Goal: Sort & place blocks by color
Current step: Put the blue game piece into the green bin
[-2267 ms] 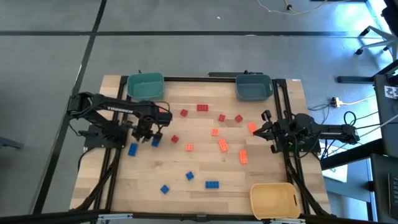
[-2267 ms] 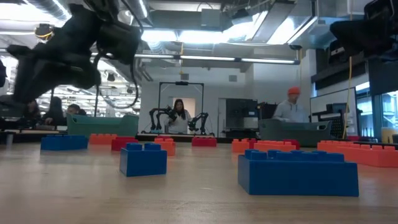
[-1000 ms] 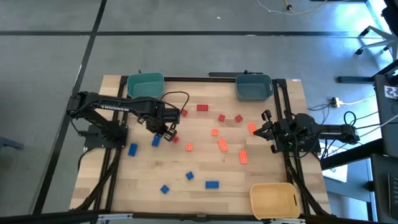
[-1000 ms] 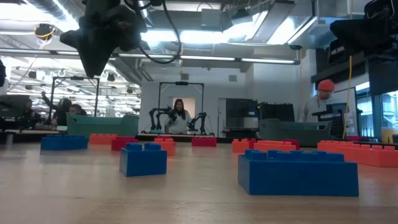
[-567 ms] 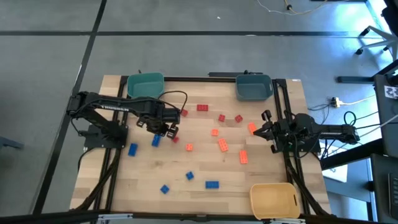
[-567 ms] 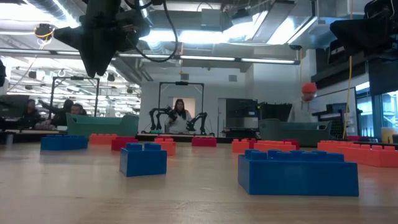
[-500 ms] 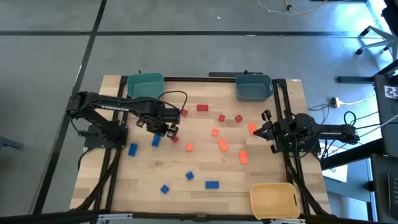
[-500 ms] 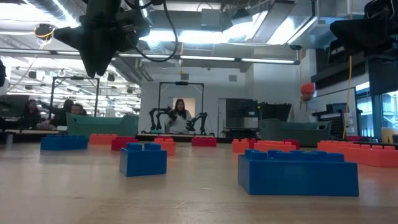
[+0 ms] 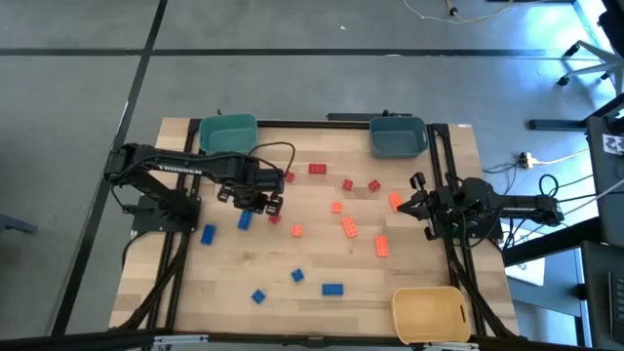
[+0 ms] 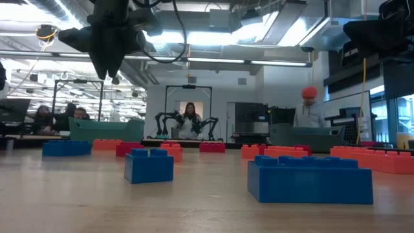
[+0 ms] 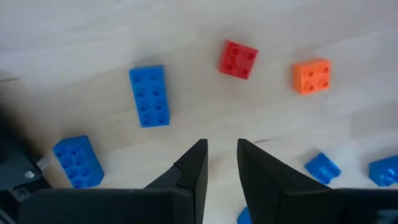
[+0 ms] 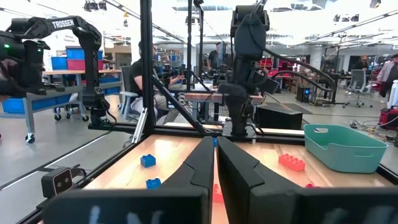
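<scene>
Left claw [image 11: 220,163] hangs above the table, a little open, holding nothing. It should line up over the red block [image 11: 238,59], then go straight down.

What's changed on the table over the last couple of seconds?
The left gripper swung from above the blue blocks near the table's left side toward the middle and now hovers over the small red block, fingers slightly apart and empty. Nothing was picked up or dropped. The blocks, the bins and the right gripper, parked at the right edge, stayed put.
</scene>
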Robot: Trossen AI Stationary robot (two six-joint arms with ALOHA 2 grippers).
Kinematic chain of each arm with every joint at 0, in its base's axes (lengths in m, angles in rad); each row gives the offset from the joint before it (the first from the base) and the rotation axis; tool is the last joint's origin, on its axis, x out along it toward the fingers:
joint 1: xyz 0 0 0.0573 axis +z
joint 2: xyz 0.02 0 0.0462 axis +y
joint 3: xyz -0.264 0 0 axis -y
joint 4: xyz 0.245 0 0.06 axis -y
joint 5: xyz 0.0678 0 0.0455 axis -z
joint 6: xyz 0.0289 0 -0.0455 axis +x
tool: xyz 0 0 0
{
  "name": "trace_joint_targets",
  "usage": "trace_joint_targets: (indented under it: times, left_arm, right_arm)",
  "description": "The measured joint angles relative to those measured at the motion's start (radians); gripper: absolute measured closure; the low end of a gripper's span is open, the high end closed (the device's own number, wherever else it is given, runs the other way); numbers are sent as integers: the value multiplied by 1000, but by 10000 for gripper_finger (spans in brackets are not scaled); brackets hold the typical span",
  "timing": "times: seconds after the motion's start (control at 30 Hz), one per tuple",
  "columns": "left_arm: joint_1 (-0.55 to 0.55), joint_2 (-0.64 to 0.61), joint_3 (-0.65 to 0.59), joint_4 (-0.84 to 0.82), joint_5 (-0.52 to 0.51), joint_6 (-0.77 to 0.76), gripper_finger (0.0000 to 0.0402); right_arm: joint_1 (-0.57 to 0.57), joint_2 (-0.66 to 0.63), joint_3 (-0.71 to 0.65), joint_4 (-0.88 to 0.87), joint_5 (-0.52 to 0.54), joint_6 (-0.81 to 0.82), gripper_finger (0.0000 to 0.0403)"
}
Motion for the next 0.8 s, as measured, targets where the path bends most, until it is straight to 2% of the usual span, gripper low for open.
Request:
trace_joint_targets:
  times: [0.17, 0.3, 0.5, 0.8]
  left_arm:
    - [-12, 0, 0, -5, -5, -22, 312]
    - [-32, 0, 0, -30, -27, -89, 274]
    - [-52, 0, 0, -46, -97, -87, 219]
    - [-64, 0, 0, -48, -149, -43, 218]
  right_arm:
    - [0, 0, 0, 0, 0, 0, 380]
    - [0, 0, 0, 0, 0, 0, 380]
    - [0, 0, 0, 0, 0, 0, 380]
    - [0, 0, 0, 0, 0, 0, 380]
